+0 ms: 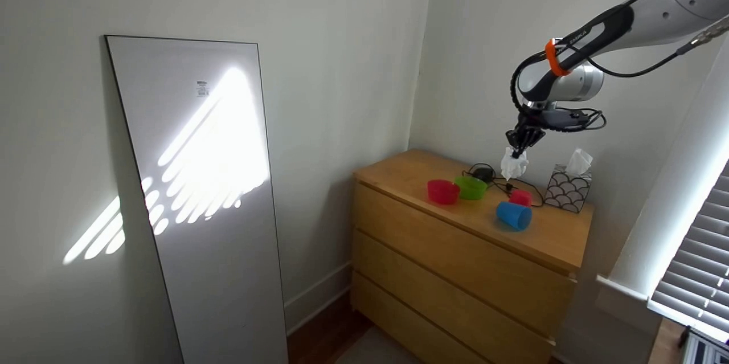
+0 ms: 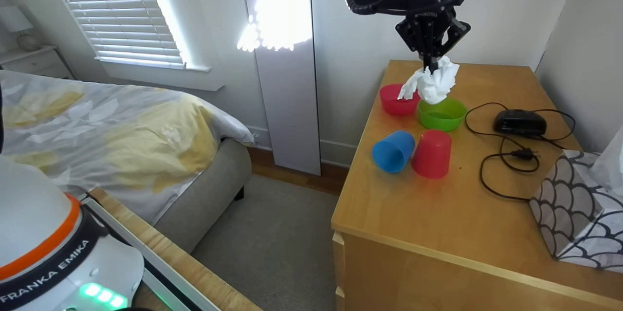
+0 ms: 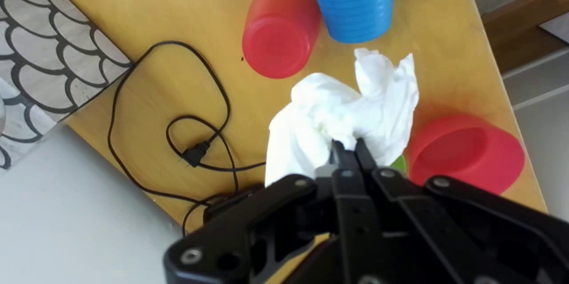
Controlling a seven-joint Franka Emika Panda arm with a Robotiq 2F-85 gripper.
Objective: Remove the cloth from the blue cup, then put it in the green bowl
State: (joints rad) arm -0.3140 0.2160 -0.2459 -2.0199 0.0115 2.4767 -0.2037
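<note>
Lettered FRANKA EMIKA, the robot's base (image 2: 58, 272) stands well left of its gripper (image 2: 430, 64) in an exterior view. Lower left of the gripper, the blue cup (image 2: 393, 151) lies on its side and a red bowl (image 2: 395, 107) sits upright. Marked ROBOTIQ, the gripper points down, clenched on the crumpled white cloth (image 2: 434, 86), which hangs in midair, apart from the green bowl (image 2: 440, 121) below. Above the gripper, the arm (image 1: 666, 16), slanting downward, reads EMIKA in an exterior view. An upturned red cup (image 2: 432, 155) stands lower than the gripper; farther right are a corded black device (image 2: 520, 122) and a patterned tissue box (image 2: 567, 204).
</note>
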